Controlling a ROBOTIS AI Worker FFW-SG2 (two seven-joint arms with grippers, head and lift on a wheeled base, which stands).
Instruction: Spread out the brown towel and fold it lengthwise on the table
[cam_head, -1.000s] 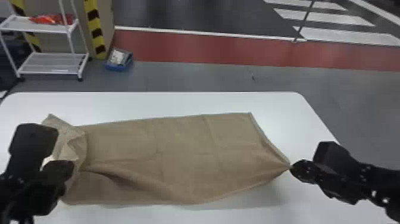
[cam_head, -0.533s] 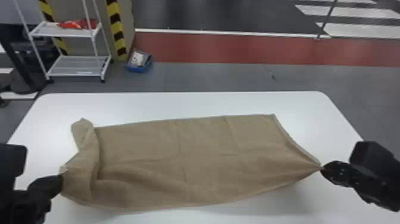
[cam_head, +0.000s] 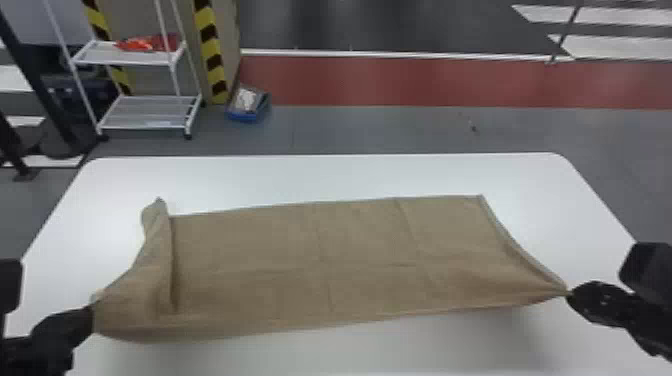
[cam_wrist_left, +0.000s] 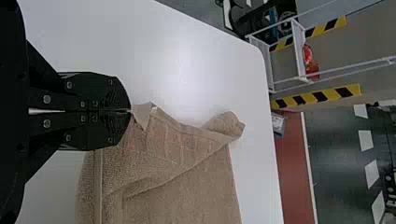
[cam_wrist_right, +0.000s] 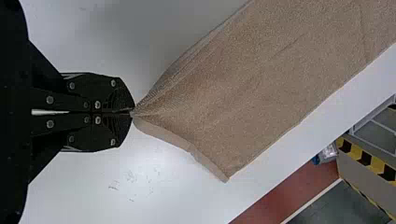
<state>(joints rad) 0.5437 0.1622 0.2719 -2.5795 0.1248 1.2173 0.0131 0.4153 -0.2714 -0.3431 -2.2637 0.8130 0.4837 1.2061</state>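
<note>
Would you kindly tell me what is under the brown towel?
The white table is beneath the brown towel, showing along its near and far sides. The towel hides the rest, so anything else there cannot be seen.

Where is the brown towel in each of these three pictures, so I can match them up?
Head view: the brown towel stretches across the middle of the white table.
Left wrist view: its folded-over end spreads from the left end effector.
Right wrist view: its other end fans out from the right end effector.
Shared landmark: the red floor strip beyond the table.
</note>
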